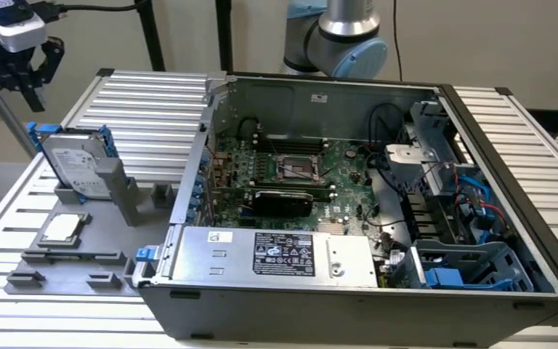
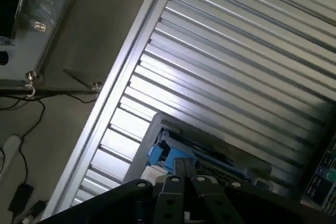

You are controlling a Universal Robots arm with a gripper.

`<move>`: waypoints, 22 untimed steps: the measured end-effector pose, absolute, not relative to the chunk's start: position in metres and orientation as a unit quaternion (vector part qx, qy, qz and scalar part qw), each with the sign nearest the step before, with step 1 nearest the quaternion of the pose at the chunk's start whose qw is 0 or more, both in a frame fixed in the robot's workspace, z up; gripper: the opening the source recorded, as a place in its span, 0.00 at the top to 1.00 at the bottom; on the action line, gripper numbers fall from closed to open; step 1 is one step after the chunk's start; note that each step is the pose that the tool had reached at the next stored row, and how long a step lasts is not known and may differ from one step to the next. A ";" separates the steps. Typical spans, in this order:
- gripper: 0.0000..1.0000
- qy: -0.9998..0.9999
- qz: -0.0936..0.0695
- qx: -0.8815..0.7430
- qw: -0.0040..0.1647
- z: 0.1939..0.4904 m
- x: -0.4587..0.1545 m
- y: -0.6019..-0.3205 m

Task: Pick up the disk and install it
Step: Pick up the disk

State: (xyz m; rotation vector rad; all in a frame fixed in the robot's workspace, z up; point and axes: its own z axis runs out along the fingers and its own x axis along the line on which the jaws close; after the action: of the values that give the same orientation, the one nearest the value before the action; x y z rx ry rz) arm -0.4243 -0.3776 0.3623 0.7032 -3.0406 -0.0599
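The disk (image 1: 73,163) stands on edge in a grey holder (image 1: 114,193) on the slatted table, at the exterior view's left, beside the open computer case (image 1: 357,305). It is silver-grey with a white label and blue rails. My gripper (image 1: 33,98) hangs well above and behind the disk, apart from it, fingers together and holding nothing. In the wrist view, the gripper (image 2: 184,165) points down over the disk (image 2: 210,153), whose blue rail (image 2: 156,153) shows just past the fingertips.
A small square silver chip (image 1: 63,227) lies on the grey fixture near the disk. Inside the case are the motherboard (image 1: 293,171), a labelled power-supply box (image 1: 279,254) and a blue drive cage (image 1: 468,269). The slatted aluminium table (image 2: 236,51) ends near cables on the floor (image 2: 21,145).
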 end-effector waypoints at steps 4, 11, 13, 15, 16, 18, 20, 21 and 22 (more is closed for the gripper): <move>1.00 -0.965 -0.019 0.260 0.010 0.362 -0.424 -0.378; 1.00 -0.947 -0.017 0.321 0.010 0.361 -0.424 -0.378; 1.00 -0.941 -0.017 0.338 0.010 0.361 -0.424 -0.378; 1.00 -0.934 -0.016 0.356 0.010 0.360 -0.424 -0.378; 1.00 -0.931 -0.016 0.364 0.010 0.360 -0.424 -0.378; 1.00 -0.925 -0.015 0.381 0.010 0.359 -0.424 -0.378; 1.00 -0.917 -0.015 0.398 0.010 0.359 -0.424 -0.378; 1.00 -0.914 -0.015 0.405 0.010 0.359 -0.424 -0.378; 1.00 -0.910 -0.014 0.414 0.010 0.359 -0.424 -0.378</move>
State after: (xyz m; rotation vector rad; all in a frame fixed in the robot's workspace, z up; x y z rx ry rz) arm -0.4243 -0.3776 0.3585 1.2935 -2.8407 -0.0446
